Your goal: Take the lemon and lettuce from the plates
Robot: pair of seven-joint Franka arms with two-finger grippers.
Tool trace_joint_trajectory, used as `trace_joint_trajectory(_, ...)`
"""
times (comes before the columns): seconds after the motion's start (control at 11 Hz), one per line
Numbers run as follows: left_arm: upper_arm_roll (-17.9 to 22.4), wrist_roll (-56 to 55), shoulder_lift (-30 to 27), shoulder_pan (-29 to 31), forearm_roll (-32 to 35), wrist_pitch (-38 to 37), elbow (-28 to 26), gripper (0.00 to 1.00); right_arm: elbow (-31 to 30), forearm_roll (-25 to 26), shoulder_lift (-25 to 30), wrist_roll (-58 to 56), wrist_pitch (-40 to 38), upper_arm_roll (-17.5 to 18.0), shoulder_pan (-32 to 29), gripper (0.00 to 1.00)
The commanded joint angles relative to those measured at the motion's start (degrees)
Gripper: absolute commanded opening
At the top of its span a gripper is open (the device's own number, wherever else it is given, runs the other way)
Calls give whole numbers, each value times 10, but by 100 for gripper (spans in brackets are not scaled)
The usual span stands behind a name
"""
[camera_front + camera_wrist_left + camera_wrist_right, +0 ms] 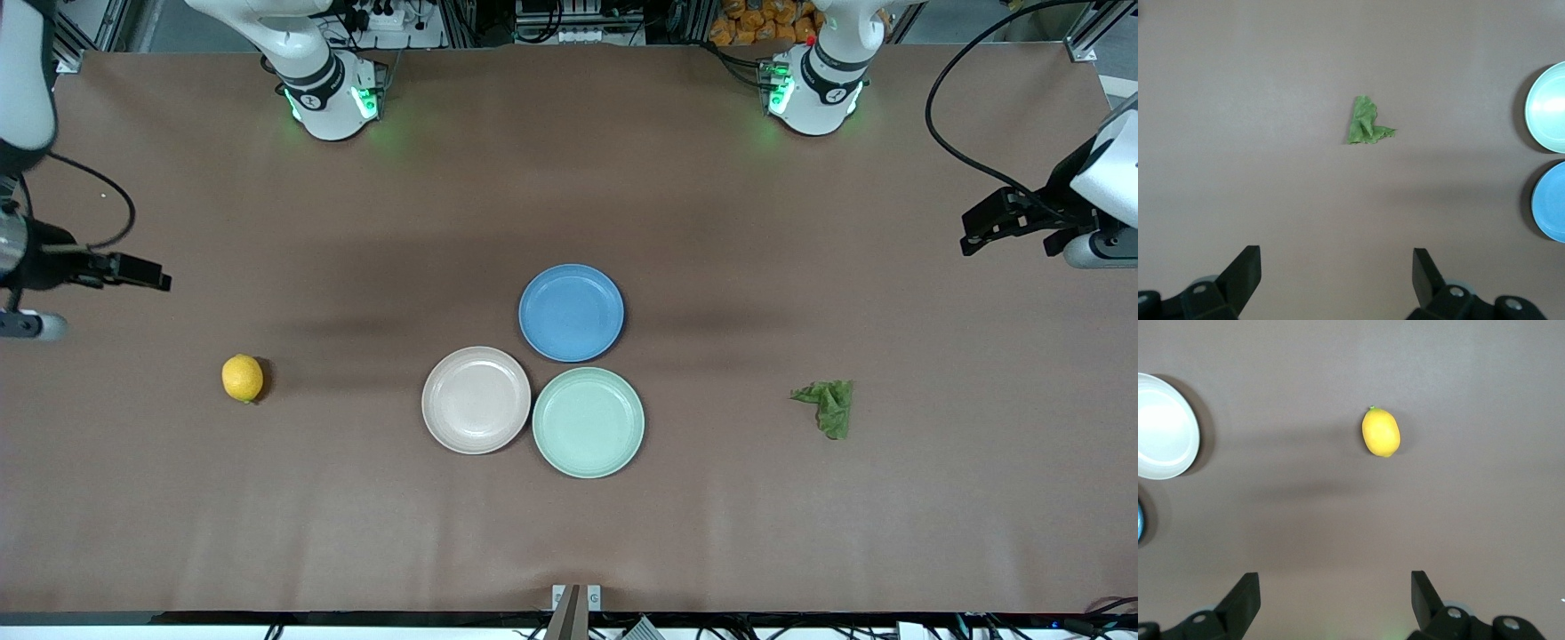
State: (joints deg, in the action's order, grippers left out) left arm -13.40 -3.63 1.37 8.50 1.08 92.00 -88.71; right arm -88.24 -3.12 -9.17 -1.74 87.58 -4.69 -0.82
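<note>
On table: lemon, tip away from robots

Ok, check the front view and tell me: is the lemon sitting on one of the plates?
No, the lemon lies on the bare table toward the right arm's end, well apart from the beige plate.

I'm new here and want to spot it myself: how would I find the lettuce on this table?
Start from the three plates clustered mid-table, then go from the mint-green plate along the brown table toward the left arm's end. There the lettuce lies alone on the bare tabletop: small, dark green, crumpled, the only leafy thing in sight.
</note>
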Motion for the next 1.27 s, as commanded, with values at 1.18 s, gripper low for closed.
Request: trace_joint_trajectory(1.18, -1, -7, -6, -2, 9, -15, 22, 100, 10, 35, 89, 4, -57, -11, 37, 100)
